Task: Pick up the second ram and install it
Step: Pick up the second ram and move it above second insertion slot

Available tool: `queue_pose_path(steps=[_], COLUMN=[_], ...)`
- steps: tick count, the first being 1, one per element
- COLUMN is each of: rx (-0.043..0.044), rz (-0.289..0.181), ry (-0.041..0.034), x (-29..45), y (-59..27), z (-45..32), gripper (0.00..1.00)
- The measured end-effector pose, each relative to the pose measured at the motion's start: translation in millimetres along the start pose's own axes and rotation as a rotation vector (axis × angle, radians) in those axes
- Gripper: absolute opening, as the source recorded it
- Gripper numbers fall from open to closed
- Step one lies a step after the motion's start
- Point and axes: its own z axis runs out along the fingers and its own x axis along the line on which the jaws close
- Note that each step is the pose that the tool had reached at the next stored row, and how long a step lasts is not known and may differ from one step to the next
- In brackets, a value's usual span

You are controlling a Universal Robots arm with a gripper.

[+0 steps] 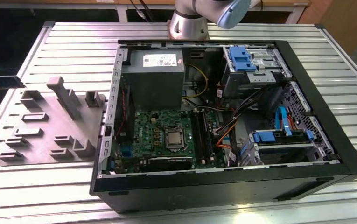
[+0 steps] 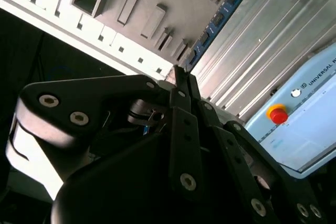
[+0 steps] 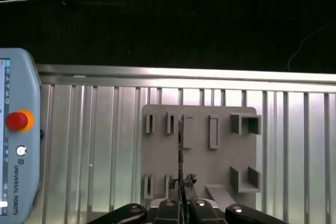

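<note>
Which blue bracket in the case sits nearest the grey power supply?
The far bracket, level with the power supply; the near bracket sits lower in the exterior view.

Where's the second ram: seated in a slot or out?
Out: the second ram is clamped in the shut gripper, with the grey fixture tray beyond it.

Bright, even light glares off the ribbed metal table [image 1: 72, 51]; surroundings lie dark.

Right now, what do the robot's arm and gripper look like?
The arm is a silvery-grey tube with a light blue cap at its joint. The gripper is black, built from flat jointed bars dotted with round silver screws.
</note>
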Motion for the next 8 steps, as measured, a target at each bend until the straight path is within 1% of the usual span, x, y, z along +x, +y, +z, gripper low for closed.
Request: queue_pose_path(steps=[6, 8], rx=[0.0001, 0.0], rz=[0.0, 0.0], ry=[0.0, 0.0001], x=[0.0, 0.0], y=[-0.1, -2.2], z=[-0.3, -0.5], gripper=[0.13, 0.13])
